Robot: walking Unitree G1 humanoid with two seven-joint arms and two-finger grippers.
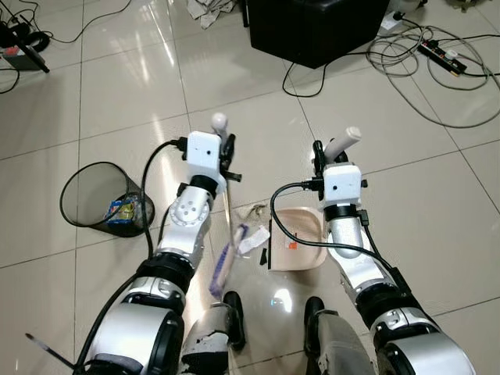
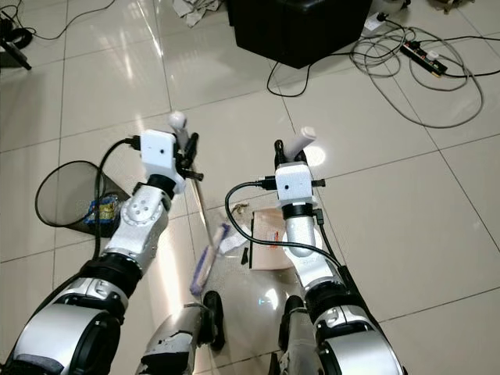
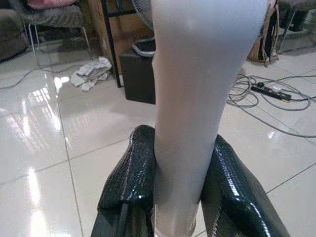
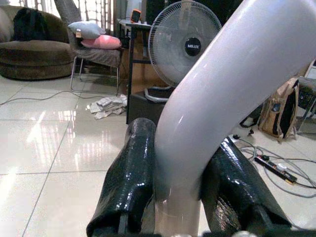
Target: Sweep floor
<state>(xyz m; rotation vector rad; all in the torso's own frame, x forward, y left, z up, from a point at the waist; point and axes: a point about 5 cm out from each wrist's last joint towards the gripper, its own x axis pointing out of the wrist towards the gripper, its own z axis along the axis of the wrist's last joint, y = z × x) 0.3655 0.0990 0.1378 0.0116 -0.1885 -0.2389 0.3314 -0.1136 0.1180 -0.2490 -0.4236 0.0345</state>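
My left gripper (image 1: 226,152) is shut on the white broom handle (image 3: 197,98), which runs down to purple bristles (image 1: 221,269) on the tile near my feet. My right gripper (image 1: 320,156) is shut on the white dustpan handle (image 4: 217,108). The beige dustpan (image 1: 301,238) rests on the floor just right of the bristles. Crumpled white paper scraps (image 1: 251,237) lie between the broom head and the dustpan's mouth. In both wrist views the black fingers (image 3: 131,173) clamp the handles from each side.
A black mesh wastebasket (image 1: 94,195) with a colourful wrapper inside stands to my left. A black box (image 1: 312,27) sits ahead, with a power strip and tangled cables (image 1: 437,58) to its right. A rag (image 1: 211,9) lies at the far centre.
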